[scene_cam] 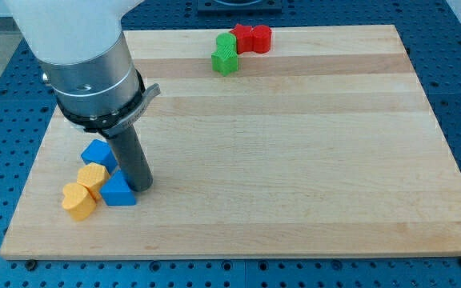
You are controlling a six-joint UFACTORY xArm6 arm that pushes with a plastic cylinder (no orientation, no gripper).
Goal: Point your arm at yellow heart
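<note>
Our arm carries no gripper, so there is nothing to open or close; we are working with a straight dark rod, and my tip (142,187) is resting on the pale wooden board (294,160) just beside the blue triangular block (119,190), on that block's right as the view shows it, touching it or nearly so. We are taking that blue triangular block as our landmark.

Up and to the view's left of it, touching it, the yellow rounded block (94,177) is sitting; we cannot tell its exact shape. Further to the view's lower left of the landmark, the yellow heart-shaped block (78,201) is lying near the board's left edge, pressed against the other yellow one. My tip is standing apart from this heart, with the blue triangular block between them.

Above the landmark, partly hidden behind our rod, a second blue block (98,153) is showing.

Far from the landmark, toward the view's top and right, a green block (225,54) is sitting against a pair of red blocks (253,38) near the board's far edge.
</note>
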